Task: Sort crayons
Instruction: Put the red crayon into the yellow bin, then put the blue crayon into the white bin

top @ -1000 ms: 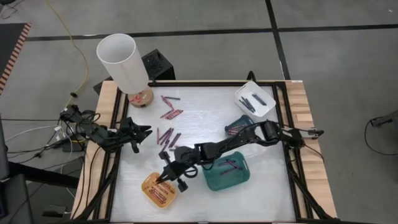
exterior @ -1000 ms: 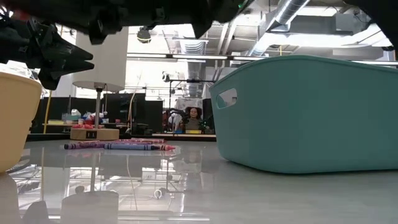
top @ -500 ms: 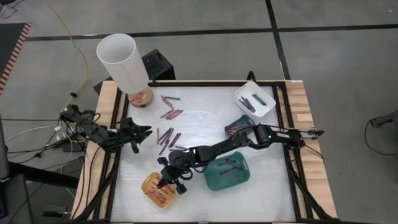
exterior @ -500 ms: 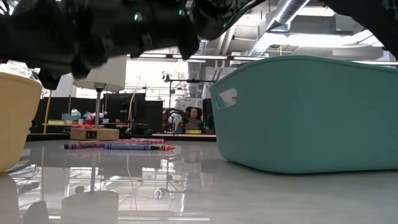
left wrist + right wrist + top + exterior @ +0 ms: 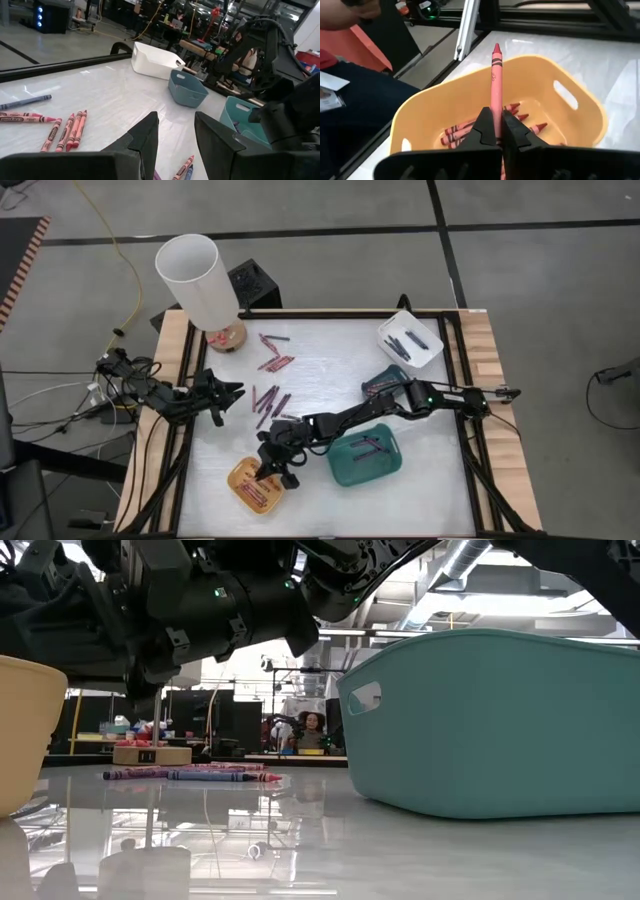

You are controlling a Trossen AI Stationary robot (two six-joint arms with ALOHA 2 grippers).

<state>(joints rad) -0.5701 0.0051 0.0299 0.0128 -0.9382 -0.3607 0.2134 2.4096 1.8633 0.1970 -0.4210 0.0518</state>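
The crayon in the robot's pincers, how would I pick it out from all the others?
Find the yellow tray at the table's near left corner. The right gripper hangs over it, shut on one red crayon. That crayon stands up from between the fingers, tip pointing away from them, while the other red crayons lie flat on the tray's floor.

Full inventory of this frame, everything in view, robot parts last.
yellow tray: one, front-left of the table, red crayons inside
held crayon: one, red, upright over the yellow tray
large teal tray: one, front centre, a few crayons inside
small teal tray: one, right of centre
white tray: one, back-right corner, dark crayons inside
loose crayons: two clusters, red, pink and purple, centre-left
lamp: one, white shade, wooden base, back-left corner
right gripper: shut on held crayon, above the yellow tray
left gripper: part open, waiting at the left edge
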